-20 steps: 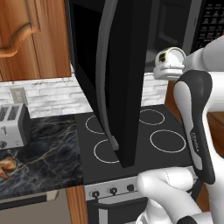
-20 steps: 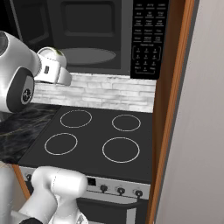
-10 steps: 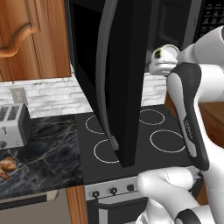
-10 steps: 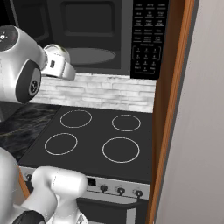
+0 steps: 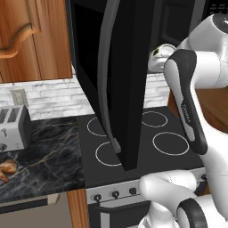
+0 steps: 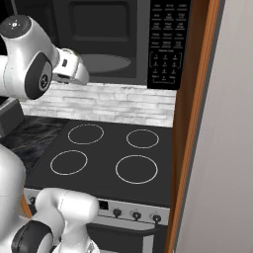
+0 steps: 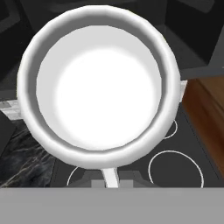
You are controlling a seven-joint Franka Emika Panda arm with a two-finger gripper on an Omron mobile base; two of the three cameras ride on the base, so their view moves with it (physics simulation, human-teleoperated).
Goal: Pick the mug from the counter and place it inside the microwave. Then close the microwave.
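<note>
Mug is held aloft, clear of any surface: in the hand view its white bowl faces the camera, and the gripper is closed tight on its handle, a pale strip of that handle running down between the two dark finger tips. In the left base view the mug shows as a small white shape just past the edge of the open door, level with the cavity of the microwave and above the rear of the stovetop; whether it has crossed the cavity's threshold cannot be told. Microwave door stands swung wide open, its long grey handle running down the outer face. Turntable plate is visible inside the cavity in the right base view, with the keypad on the right of the housing. Counter, black with pale veins, lies left of the stovetop; a silver toaster sits at its rear left edge and a brown pastry near its front left edge.
</note>
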